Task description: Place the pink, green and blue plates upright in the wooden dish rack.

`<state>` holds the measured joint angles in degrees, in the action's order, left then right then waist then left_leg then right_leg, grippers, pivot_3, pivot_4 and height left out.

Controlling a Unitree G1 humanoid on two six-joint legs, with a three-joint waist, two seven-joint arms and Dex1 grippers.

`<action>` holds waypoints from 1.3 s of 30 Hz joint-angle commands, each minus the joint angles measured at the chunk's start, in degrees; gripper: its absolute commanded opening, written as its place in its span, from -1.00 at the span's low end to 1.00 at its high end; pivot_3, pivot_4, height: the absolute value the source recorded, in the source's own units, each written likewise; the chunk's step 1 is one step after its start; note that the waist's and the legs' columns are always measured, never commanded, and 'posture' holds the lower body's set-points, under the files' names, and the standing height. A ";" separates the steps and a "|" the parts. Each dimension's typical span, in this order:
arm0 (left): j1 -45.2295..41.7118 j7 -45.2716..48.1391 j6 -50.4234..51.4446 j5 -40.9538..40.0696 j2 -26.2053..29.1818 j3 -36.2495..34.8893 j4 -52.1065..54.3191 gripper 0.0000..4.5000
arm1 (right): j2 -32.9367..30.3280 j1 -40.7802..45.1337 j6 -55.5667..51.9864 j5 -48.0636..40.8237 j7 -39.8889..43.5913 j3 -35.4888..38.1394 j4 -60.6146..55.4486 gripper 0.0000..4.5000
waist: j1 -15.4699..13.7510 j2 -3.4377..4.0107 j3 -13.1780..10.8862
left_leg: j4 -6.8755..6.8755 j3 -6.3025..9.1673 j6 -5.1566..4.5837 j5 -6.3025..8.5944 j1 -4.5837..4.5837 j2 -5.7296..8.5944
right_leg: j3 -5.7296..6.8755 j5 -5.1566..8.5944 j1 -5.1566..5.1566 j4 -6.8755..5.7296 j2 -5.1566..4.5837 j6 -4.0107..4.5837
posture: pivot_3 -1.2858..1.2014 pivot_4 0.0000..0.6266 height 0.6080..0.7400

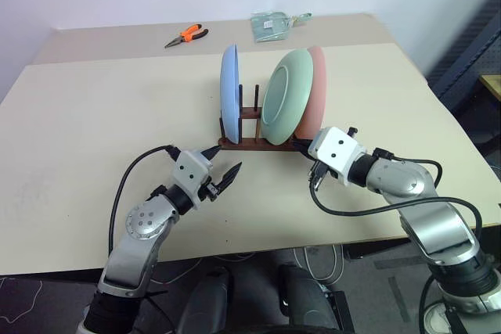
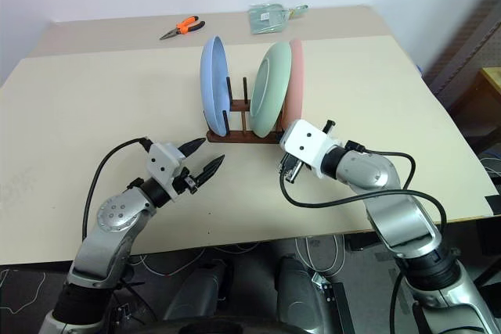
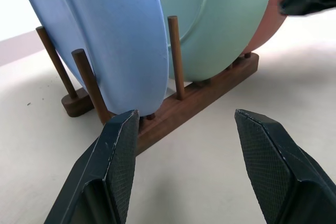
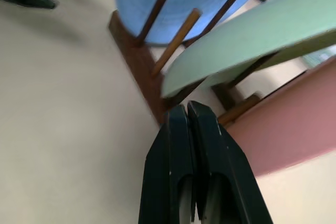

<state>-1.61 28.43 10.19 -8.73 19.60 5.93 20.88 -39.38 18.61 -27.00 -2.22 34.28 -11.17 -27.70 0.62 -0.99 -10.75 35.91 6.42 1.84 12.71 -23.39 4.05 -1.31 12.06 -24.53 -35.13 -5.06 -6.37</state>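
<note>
While all three plates stand on edge in the rack (image 1: pixel 249 143), both grippers sit low over the table (image 1: pixel 94 107) on its near side. The rack is a small dark wooden one near the middle of the tabletop. The blue plate (image 1: pixel 229 92) stands upright at the rack's left end, held between thin pegs. The green plate (image 1: pixel 286 96) stands toward the right end, tilted so that its top leans right. The pink plate (image 1: pixel 315 91) is just behind the green one at the right end, and the two look close enough to touch, though the contact itself cannot be made out.

The left gripper (image 1: pixel 221 168) hangs near the table in front of the rack's left end, apart from it, pointing toward the rack. Its fingers (image 3: pixel 118 156) stand well apart with nothing between them, and the wrist view looks between them at the rack's base bar and the lower edge of the blue plate.

The right gripper (image 4: pixel 186 116) is at the rack's right end, just in front of the green and pink plates. Its two fingers are pressed together with nothing between them, their tips close beside the near corner of the rack under the green plate's rim.

At the far side of the table lie orange-handled pliers (image 1: pixel 186 35) and a clear packet (image 1: pixel 272 24), both well apart from the rack.
</note>
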 commanded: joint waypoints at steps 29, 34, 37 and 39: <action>8.34 -3.35 -6.13 0.56 5.95 -14.37 -9.15 0.32 | 3.11 -10.08 12.68 -7.10 5.34 15.84 15.17 -0.99 | -0.01 0.06 0.00 | 0.10 -0.03 -0.12 0.07 0.08 -0.03 | -0.01 0.02 0.10 -0.03 0.01 -0.01 | 0.03 -0.52 0.88; 8.22 -3.60 -7.34 1.28 5.58 -14.49 -10.40 0.32 | 4.52 -7.59 18.14 -5.79 4.59 15.67 22.98 -0.99 | -0.05 0.06 0.01 | 0.12 -0.04 -0.11 0.07 0.05 0.04 | -0.01 0.01 0.11 -0.01 -0.07 -0.03 | 0.03 -0.52 0.88; 8.43 -3.96 -6.92 0.99 5.11 -14.34 -9.83 0.32 | 5.22 -6.37 20.90 -5.10 4.26 15.06 26.76 -0.99 | -0.04 0.06 0.01 | 0.11 -0.04 -0.11 0.07 0.06 0.04 | -0.01 0.00 0.10 -0.01 -0.06 -0.04 | 0.03 -0.52 0.88; 8.78 -4.00 -6.66 1.13 5.13 -14.13 -9.00 0.32 | 5.64 -5.46 22.80 -4.46 3.88 14.52 29.26 -0.99 | 0.09 0.06 0.01 | 0.12 -0.05 -0.11 0.07 0.06 0.04 | -0.02 0.01 0.11 -0.02 -0.06 -0.04 | 0.03 -0.52 0.88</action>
<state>6.85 24.72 4.18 -7.88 24.65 -7.83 9.72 -34.20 11.90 -6.66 -7.17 38.64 3.08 0.88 0.71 -0.92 -10.74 36.02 6.37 1.72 12.78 -23.32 4.09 -1.33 12.06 -24.43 -35.16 -5.12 -6.40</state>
